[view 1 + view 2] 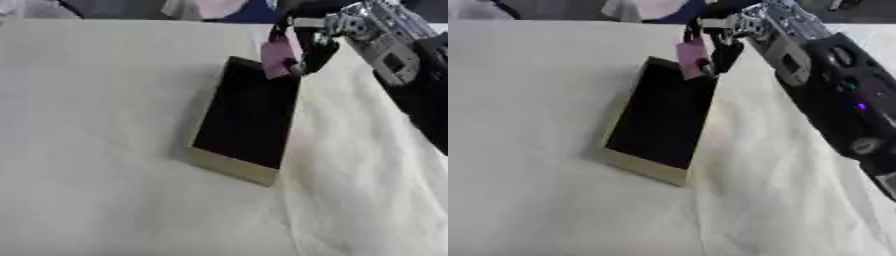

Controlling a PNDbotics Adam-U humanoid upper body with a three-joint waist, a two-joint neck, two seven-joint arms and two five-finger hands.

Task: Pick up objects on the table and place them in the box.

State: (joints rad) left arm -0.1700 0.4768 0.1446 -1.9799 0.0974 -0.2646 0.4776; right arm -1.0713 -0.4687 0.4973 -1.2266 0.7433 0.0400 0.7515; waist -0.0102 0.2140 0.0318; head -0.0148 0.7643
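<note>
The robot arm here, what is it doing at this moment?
The robot's right hand holds a small pink object pinched in its fingers, at the far edge of an open box with a dark inside. The box sits on a table covered with a cream cloth. The object is not yet released. The left hand does not show.

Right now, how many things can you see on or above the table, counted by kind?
Box: 1, open, dark inside, on the cloth.
Pink object: 1, held by the right hand over the box's far end.
Hand in view: 1, the right one; the left does not show.
Total: 3.
</note>
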